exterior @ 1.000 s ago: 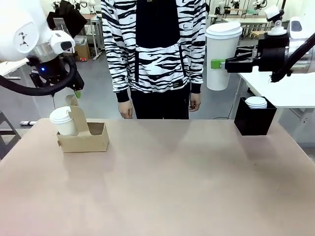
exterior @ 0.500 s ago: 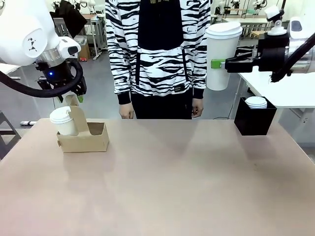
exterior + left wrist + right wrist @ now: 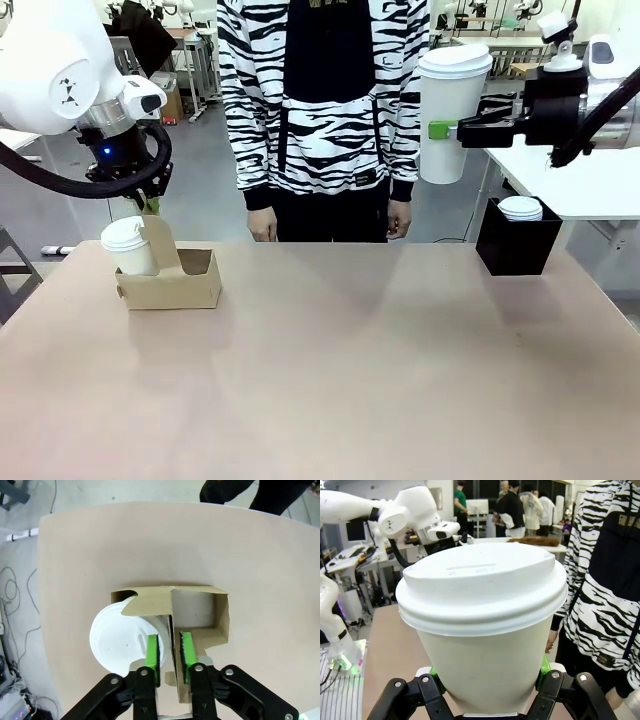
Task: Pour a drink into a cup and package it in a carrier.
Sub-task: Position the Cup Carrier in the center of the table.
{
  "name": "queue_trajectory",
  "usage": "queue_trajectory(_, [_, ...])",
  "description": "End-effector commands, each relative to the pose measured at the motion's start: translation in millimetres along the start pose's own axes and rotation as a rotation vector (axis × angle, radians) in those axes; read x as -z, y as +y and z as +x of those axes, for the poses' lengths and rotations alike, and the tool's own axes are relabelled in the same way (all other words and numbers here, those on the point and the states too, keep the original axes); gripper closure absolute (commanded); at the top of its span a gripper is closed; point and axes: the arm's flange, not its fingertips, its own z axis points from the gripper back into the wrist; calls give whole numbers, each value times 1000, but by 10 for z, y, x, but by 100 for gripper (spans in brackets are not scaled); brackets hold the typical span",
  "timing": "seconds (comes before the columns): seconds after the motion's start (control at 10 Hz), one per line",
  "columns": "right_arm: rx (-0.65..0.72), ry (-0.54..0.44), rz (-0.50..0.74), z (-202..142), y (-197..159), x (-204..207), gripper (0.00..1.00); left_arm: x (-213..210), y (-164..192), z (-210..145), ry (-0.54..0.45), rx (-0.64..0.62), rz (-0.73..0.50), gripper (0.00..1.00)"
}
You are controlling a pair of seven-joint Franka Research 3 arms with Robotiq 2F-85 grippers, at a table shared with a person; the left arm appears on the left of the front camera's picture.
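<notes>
Two cups to track. First cup (image 3: 128, 245), lidded, seated in the left hole of the carrier (image 3: 185, 288), middle left of the front view; other hole empty. Straight above it, left gripper (image 3: 152, 203) pointing down at the upright handle tab (image 3: 160, 238). Over to the left wrist view: green pads (image 3: 152, 655) spread only narrowly, straddling the tab seen edge-on, slivers of gap on both sides, so not pinching by the look of it. Tab's long axis running up the frame, in line with the slot between the fingers: a short drop and a squeeze called for. Upper right of the front view: right gripper (image 3: 440, 130) pressed onto the second cup (image 3: 452, 110), held high, well apart from the carrier. Fill of either cup impossible to judge, both closed on top.
</notes>
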Motion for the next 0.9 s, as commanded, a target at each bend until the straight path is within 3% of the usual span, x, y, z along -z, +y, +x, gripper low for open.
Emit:
queue_trajectory(0.0, [-10, -20, -3, 45, -10, 23, 24, 39, -55, 41, 7, -11, 32, 100])
queue_trajectory(0.3, [-10, -20, -3, 45, -10, 23, 24, 99, -89, 62, 32, -15, 62, 100])
queue_trajectory(0.4, [-10, -20, -3, 45, -10, 23, 24, 62, -28, 6, 8, 9, 6, 100])
queue_trajectory(0.7, [-10, -20, -3, 45, -10, 23, 24, 68, -55, 18, 11, 11, 13, 99])
queue_trajectory(0.8, [-10, -20, -3, 45, -10, 23, 24, -99, -80, -26, -13, -27, 0, 99])
